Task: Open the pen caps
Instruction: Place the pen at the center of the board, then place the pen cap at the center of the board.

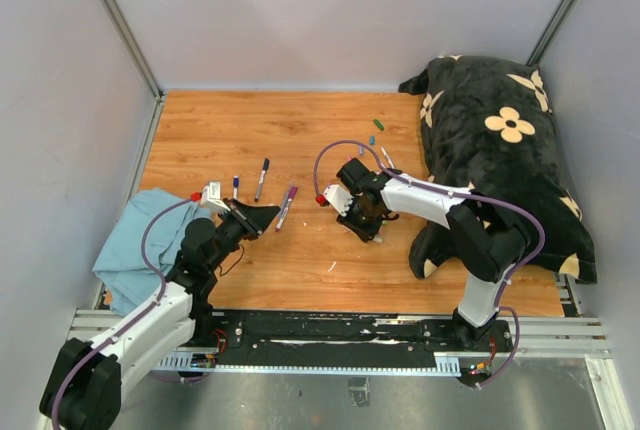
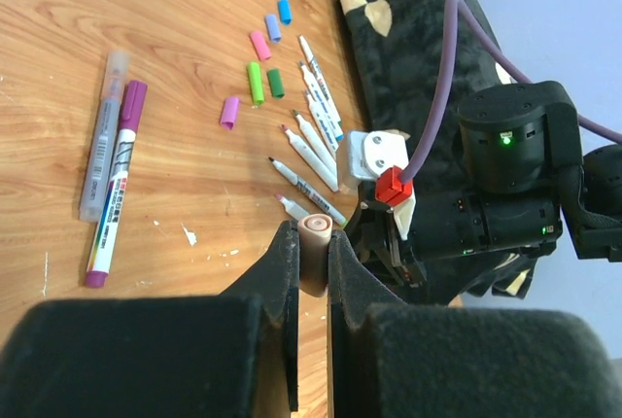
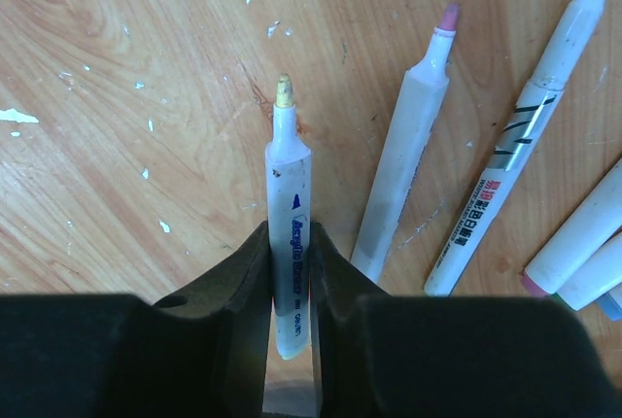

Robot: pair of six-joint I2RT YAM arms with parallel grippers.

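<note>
From above, the left gripper and the right gripper sit low over the wooden table. Loose caps lie near the pillow. The left wrist view shows the left gripper squeezing a tan cap. The right wrist view shows the right gripper squeezing an open pen.

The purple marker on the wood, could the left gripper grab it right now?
Probably not yet: the left gripper is shut on a tan cap, so it is already full. The purple marker itself lies uncovered beside a grey pen, so dropping the cap should free the way.
</note>
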